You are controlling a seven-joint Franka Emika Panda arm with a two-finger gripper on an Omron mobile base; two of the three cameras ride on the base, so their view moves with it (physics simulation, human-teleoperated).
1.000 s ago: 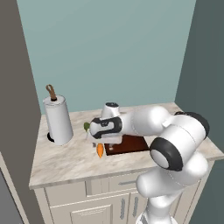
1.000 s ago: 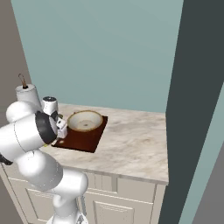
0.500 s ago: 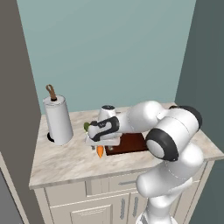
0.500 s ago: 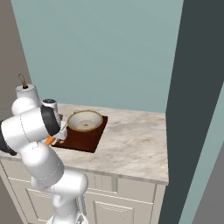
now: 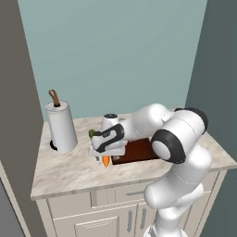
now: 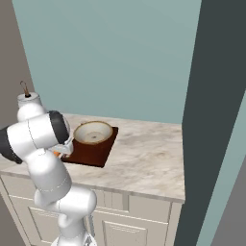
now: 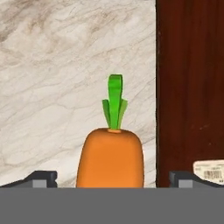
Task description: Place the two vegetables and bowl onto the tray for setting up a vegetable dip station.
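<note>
The hand view is showing the small orange carrot with a green top point(image 7: 110, 153) lying on the marble worktop point(image 7: 65, 65) between the spread fingertips of the gripper point(image 7: 111, 178), beside the dark reddish-brown rectangular tray point(image 7: 192, 87). The right base view is showing the tan-beige shallow bowl point(image 6: 92, 133) sitting on the tray. The left base view is showing a white paper towel roll point(image 5: 61, 126) standing well apart.

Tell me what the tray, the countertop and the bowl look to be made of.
Tray: dark reddish-brown wood, smooth matte, faint vertical grain streaks. Countertop: marble or a marble look, polished, beige with grey-brown veining. Bowl: probably glazed ceramic or stoneware, tan at the rim with a pale cream inside; the render leaves this open.
</note>
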